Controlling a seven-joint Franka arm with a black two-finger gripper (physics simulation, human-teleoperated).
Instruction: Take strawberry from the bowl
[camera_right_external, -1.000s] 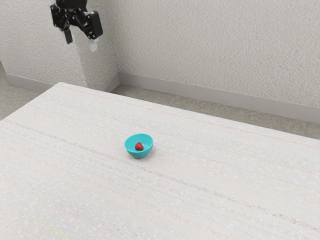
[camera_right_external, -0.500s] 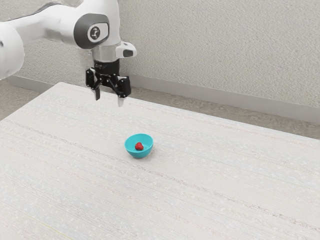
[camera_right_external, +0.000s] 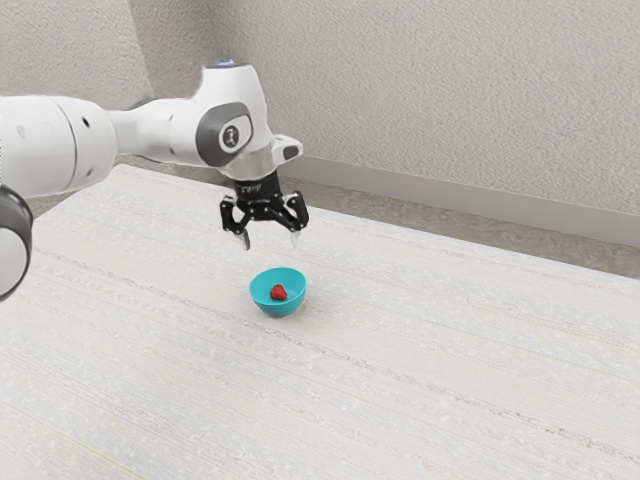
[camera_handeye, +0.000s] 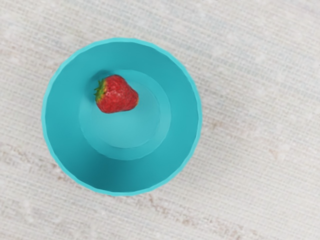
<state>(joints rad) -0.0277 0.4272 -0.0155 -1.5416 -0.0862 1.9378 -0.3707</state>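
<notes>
My black gripper hangs above the bowl in the exterior view, its fingers spread wide with nothing between them. Below it a turquoise bowl stands upright on the table, and a red strawberry lies inside. Seen from the hand, the round bowl holds the strawberry on its floor, off the centre and close to where the side wall rises. The berry lies on its side, with green leaves at one end.
The pale wood-grained table extends around the bowl. Its far edge runs in front of a textured wall with a grey baseboard. The white arm reaches in from the exterior view's left.
The arm has swung in from the exterior view's upper left, and my gripper has come down and across to just above the bowl. Bowl and strawberry have stayed where they were.
</notes>
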